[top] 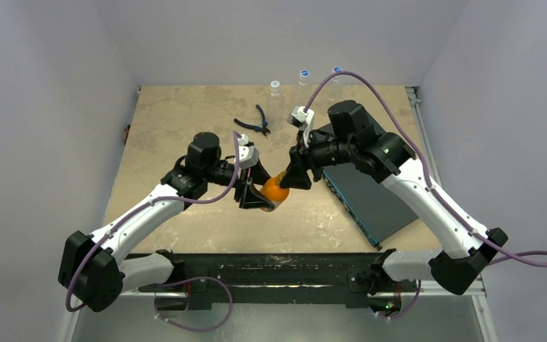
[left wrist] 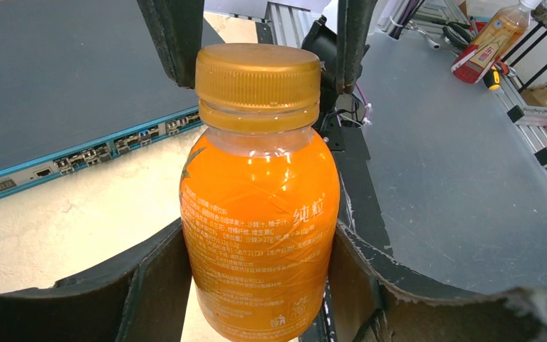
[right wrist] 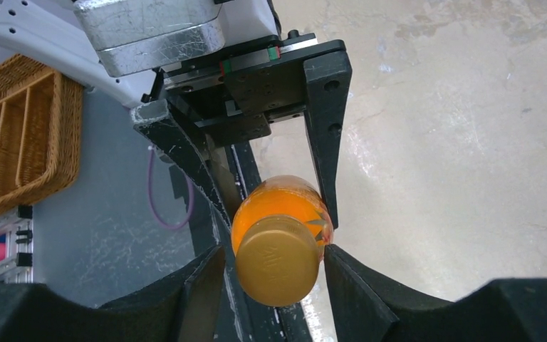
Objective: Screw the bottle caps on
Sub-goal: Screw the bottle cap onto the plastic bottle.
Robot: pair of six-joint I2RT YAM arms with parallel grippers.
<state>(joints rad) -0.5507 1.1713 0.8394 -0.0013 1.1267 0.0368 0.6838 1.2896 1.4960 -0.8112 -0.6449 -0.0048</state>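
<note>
The left arm reaches forward over the table point(top: 185, 114). The left gripper point(left wrist: 256, 229) clamps the body of the orange bottle point(left wrist: 260, 214), which tilts toward the right arm. The right gripper point(right wrist: 274, 255) stands narrow, with one finger on each side of the cap point(right wrist: 278, 262) on the bottle. I cannot tell if the fingers press it. Bare tabletop shows left of the bottle. Just right of the bottle lies a grey box point(top: 370, 199), under the right arm. Behind the bottle lie pliers point(top: 255, 122), and further behind stand clear bottles point(top: 275, 87) at the far edge.
</note>
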